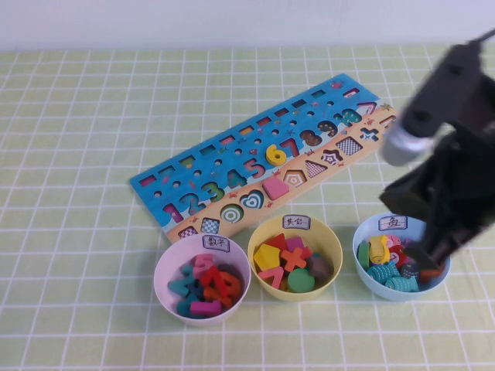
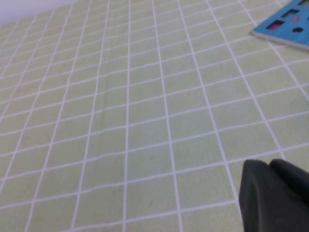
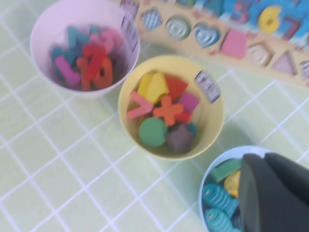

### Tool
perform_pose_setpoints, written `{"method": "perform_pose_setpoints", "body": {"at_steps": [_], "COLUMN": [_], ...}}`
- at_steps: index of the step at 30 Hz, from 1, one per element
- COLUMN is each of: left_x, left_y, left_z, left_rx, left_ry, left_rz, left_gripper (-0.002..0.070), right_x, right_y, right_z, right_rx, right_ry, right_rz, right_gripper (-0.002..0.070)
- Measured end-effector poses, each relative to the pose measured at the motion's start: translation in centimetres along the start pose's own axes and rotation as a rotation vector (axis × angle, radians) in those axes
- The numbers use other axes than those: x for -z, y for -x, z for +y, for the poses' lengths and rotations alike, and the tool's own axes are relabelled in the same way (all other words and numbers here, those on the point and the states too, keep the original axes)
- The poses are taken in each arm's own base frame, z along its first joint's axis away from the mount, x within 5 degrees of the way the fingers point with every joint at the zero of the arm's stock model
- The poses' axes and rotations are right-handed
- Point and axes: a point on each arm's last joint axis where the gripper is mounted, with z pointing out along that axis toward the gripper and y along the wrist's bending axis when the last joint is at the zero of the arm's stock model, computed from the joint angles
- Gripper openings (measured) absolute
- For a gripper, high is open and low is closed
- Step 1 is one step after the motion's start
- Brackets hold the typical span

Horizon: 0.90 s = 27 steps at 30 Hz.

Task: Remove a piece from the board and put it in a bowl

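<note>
The brown star piece [image 1: 319, 267] lies inside the pale yellow bowl [image 1: 295, 229] among coloured shapes, between the lilac-pink bowl [image 1: 203, 246] and the light blue bowl [image 1: 363, 267]. The puzzle board [image 1: 232, 166] sits on the desk [image 1: 77, 139] behind them. The right gripper [image 1: 421, 259] hangs over the blue bowl; its jaws are shut and empty. The left gripper [image 2: 275, 195] hovers over bare desk, its jaws equally shut and empty.

the right arm [image 1: 452, 116] was matte black and boxy, with a silver-grey cylindrical joint [image 1: 402, 143]; the right gripper [image 1: 433, 251] and left gripper [image 2: 275, 198] showed rounded black casings.
</note>
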Motion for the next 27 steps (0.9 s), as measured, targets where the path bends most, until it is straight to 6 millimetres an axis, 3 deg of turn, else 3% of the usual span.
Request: {"method": "perform_pose_setpoints", "body": {"at_steps": [5, 12, 18, 27], "left_x": [0.0, 0.0, 0.0, 0.0], "left_y": [0.0, 0.0, 0.0, 0.0], "left_z": [0.0, 0.0, 0.0, 0.0], "left_rx": [0.0, 0.0, 0.0, 0.0], "left_ry": [0.0, 0.0, 0.0, 0.0], "left_rz": [0.0, 0.0, 0.0, 0.0], "left_gripper": [-0.0005, -0.0005, -0.0005, -0.0005], "right_x": [1.9, 1.5, 1.4, 2.6], "right_y": [-3.9, -10.9, -16.8, -21.8], "right_z": [0.9, 2.1, 1.6, 2.0], "right_rx": [0.003, 0.004, -0.095, -0.287], "right_ry": [-0.073, -0.188, -0.4, -0.64], "right_rz": [-0.199, -0.444, -0.6, -0.675], "right_gripper": [-0.0015, -0.0016, -0.0018, -0.0018]}}
